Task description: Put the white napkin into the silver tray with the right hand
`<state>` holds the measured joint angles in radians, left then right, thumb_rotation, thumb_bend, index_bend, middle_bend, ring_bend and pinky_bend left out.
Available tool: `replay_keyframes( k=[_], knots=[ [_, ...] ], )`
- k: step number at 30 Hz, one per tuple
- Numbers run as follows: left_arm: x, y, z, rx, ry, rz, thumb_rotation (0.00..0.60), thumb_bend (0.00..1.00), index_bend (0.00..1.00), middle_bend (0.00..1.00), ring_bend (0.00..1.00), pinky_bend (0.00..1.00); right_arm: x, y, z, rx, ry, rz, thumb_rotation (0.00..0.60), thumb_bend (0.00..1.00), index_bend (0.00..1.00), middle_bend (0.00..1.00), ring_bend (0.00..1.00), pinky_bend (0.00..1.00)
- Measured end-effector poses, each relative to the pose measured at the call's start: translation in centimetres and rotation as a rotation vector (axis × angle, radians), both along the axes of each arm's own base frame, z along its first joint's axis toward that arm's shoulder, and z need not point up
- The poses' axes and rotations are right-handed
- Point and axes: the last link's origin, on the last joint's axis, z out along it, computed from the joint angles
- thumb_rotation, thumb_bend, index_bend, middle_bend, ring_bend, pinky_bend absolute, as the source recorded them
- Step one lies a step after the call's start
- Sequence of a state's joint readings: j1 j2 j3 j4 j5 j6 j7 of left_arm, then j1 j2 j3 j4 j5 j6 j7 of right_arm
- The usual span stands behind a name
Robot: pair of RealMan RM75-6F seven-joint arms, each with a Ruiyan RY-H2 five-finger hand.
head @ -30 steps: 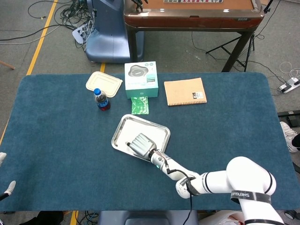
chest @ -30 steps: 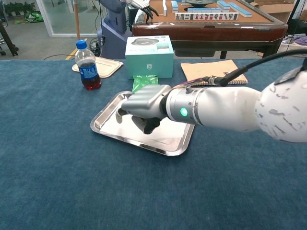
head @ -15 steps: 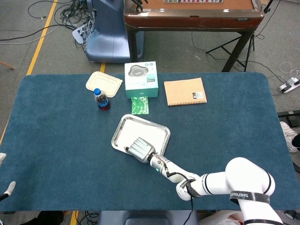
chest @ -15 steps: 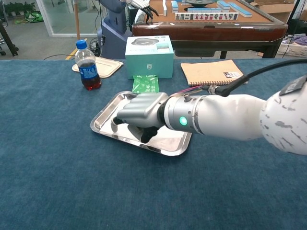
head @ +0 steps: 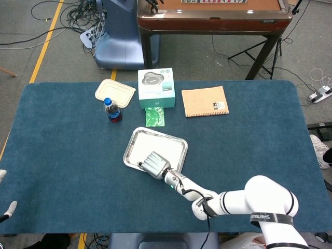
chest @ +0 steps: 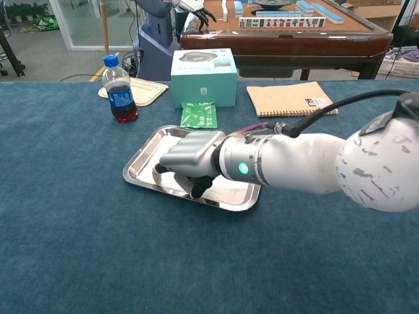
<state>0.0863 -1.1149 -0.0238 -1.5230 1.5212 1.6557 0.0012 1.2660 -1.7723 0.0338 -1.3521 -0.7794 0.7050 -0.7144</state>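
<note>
Blue cloth table (head: pixel 62 155), silver tray (head: pixel 136 143), grey floor, cables

Silver tray (head: pixel 167 144) (chest: pixel 148 156): shiny rectangular metal, rounded corners, raised rim, lying flat on the blue table (head: pixel 67 145), turned at an angle, just in front of a green packet (head: pixel 154 116). White napkin can't be made out in either view.

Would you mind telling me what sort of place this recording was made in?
Probably an indoor robot lab or test hall: loose cables and yellow floor tape on bare concrete, and a mahjong table behind the blue-covered table.
</note>
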Motion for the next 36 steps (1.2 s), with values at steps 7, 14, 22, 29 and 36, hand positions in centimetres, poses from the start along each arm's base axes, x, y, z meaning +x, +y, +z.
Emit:
replay_keyframes(
  k=[7,14,22,29,36],
  knots=[
    [-0.1,-0.1,0.1,0.002,-0.001,0.002,0.6,0.24,0.1,0.12,0.12,0.09,0.2,-0.3,-0.3,-0.01,-0.001,-0.005,0.6,1.0,0.2,0.98,0.94,1.0],
    [-0.3,-0.1,0.2,0.005,-0.002,0.007,0.6,0.24,0.1,0.12,0.12,0.09,0.6,-0.7,-0.5,-0.018,-0.003,-0.007,0.6,1.0,0.2,0.98,0.94,1.0],
    [-0.3,-0.2,0.2,0.009,-0.003,0.007,0.6,0.24,0.1,0.12,0.12,0.09,1.0,-0.7,-0.5,-0.022,-0.016,0.0,0.6,1.0,0.2,0.98,0.94,1.0],
    [-0.2,-0.2,0.2,0.007,-0.005,0.0,0.6,0.24,0.1,0.12,0.12,0.09,0.8,-0.7,1.0,-0.04,-0.042,0.002,0.6,1.0,0.2,0.98,0.94,1.0],
    [-0.1,-0.2,0.0,0.002,-0.008,-0.002,0.6,0.24,0.1,0.12,0.12,0.09,-1.2,0.0,3.0,-0.053,-0.011,0.008,0.6,1.0,0.2,0.98,0.94,1.0]
  ],
)
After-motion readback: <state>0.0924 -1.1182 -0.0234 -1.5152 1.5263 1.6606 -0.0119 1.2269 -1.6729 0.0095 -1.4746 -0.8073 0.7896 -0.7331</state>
